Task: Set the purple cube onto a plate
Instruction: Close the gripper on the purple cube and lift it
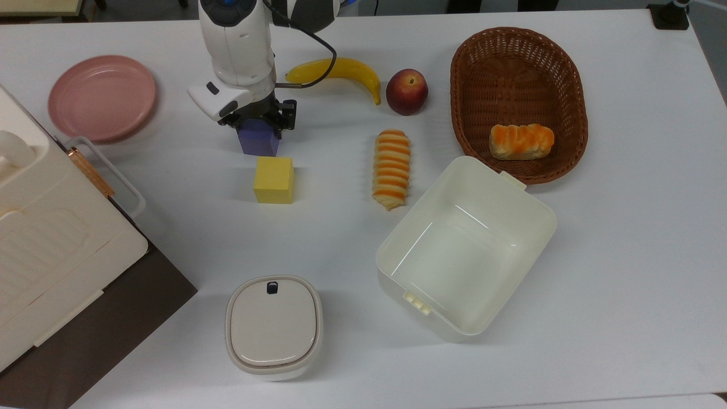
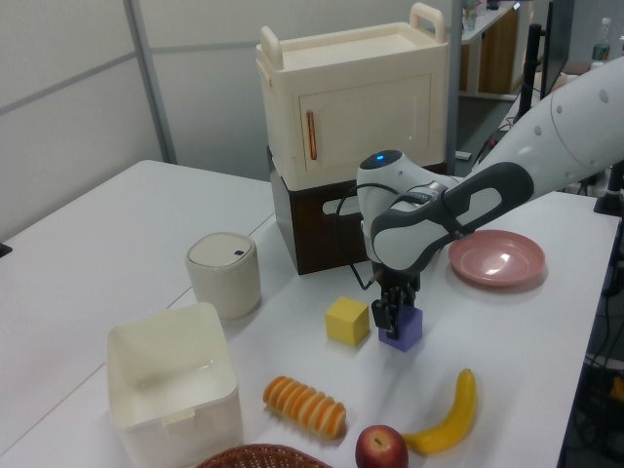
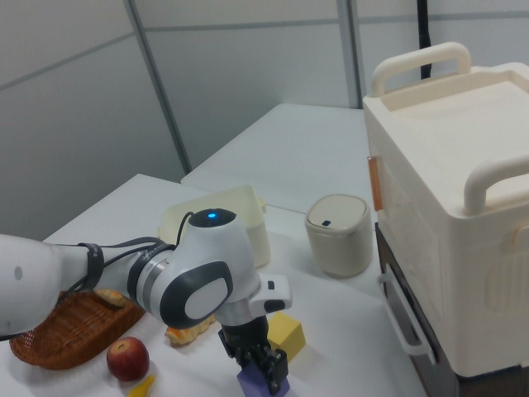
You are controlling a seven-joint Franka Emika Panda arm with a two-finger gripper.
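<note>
Gripper [image 1: 260, 122]: lowered over the purple cube [image 1: 259, 143], fingers apart, one on each side of it; contact cannot be told.
Purple cube: flat on the table [image 1: 625, 227], just beside the yellow cube [image 1: 274, 180]; equal-sided, no long axis.
Plate [image 1: 102, 96]: well apart, toward the top view's left.
</note>
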